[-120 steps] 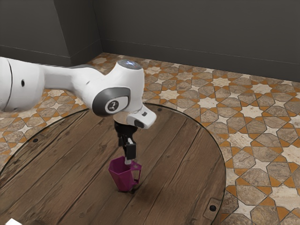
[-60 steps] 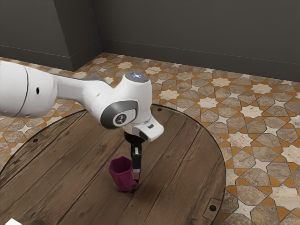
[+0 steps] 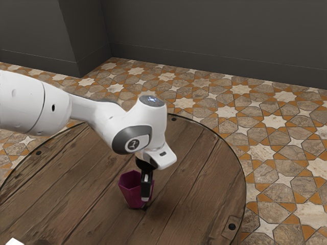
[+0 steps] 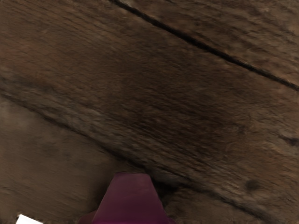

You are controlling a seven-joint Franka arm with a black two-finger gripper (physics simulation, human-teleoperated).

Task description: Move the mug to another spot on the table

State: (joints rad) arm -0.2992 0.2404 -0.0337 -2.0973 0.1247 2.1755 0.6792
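Observation:
A magenta faceted mug (image 3: 132,188) stands upright on the round wooden table (image 3: 76,168), toward its front middle. My black gripper (image 3: 145,190) reaches straight down at the side of the mug that faces the exterior view's right, where its handle is, and it hides the handle. The gripper's tip is almost down at the mug's base. In the wrist view a blurred magenta part of the mug (image 4: 131,200) lies right under my hand, over the dark planks.
The table's curved rim (image 3: 240,204) runs along the exterior view's right, with a bolt (image 3: 232,225) near it. Past the rim lies patterned tile floor (image 3: 276,127), then dark walls (image 3: 204,30). Bare planks surround the mug on all sides.
My hand has dropped from above the mug's rim to beside its handle side and turned a little. The arm has swung toward the exterior view's right. The mug has stayed put.

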